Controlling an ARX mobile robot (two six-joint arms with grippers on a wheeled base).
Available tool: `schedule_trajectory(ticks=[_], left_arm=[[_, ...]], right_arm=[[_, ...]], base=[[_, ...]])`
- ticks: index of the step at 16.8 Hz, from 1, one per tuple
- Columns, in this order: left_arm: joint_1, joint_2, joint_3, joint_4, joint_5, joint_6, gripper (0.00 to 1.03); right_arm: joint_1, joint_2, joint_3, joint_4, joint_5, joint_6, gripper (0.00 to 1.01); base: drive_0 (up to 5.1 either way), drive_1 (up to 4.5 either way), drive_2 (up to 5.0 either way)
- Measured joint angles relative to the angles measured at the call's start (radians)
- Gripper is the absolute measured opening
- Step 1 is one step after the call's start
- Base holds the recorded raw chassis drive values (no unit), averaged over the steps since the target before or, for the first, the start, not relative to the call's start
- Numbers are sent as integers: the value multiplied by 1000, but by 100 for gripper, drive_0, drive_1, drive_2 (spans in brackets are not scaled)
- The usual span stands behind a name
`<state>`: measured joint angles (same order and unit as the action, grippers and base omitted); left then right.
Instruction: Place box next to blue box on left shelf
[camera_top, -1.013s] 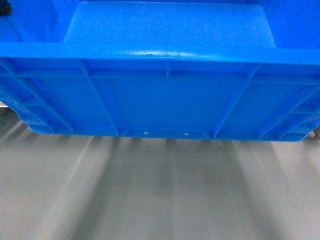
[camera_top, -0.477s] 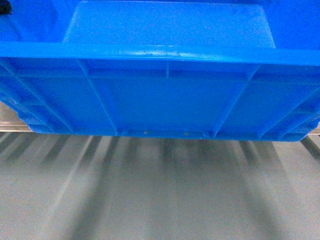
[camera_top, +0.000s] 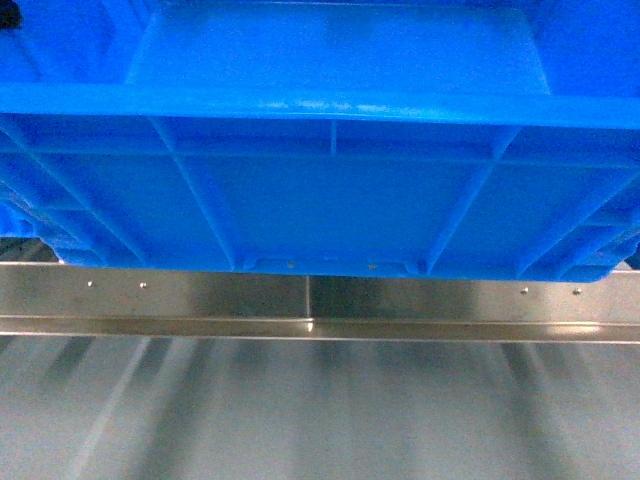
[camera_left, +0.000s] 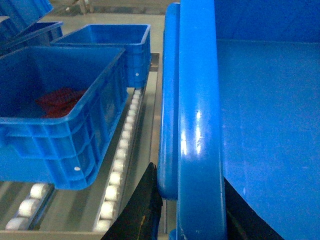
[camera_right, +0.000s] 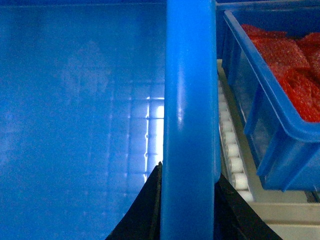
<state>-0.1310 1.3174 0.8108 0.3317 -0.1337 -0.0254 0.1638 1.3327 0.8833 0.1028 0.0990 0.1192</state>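
The box (camera_top: 330, 200), a large bright-blue ribbed crate, fills the top of the head view, its near wall facing me. My left gripper (camera_left: 190, 181) is shut on the box's left rim (camera_left: 200, 125), one black finger on each side. On the opposite rim (camera_right: 190, 100) my right gripper (camera_right: 188, 170) is shut the same way. The shiny front bar of the left shelf (camera_top: 200, 300) lies just under the box's bottom edge. A blue box (camera_left: 60, 130) holding something red stands on the white rollers (camera_left: 117, 170) a short gap to the left of the held box.
A second blue crate (camera_left: 115, 45) stands behind the left one. To the right of the held box, another blue crate (camera_right: 270, 100) full of red wrapping stands on a roller rail (camera_right: 232, 150). Grey floor (camera_top: 320, 420) lies below the front bar.
The shelf's metal front bar has come into view beneath the box and moved down the frame. The box keeps its place in the view, with both grippers on it.
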Motion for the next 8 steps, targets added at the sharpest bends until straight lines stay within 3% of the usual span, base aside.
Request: schedule_trajectory(ticks=[8], left_arm=[[0, 0, 0, -1, 0, 0, 18]], right_arm=[[0, 1, 0, 2, 1, 0, 19]], base=[[10, 443, -423]])
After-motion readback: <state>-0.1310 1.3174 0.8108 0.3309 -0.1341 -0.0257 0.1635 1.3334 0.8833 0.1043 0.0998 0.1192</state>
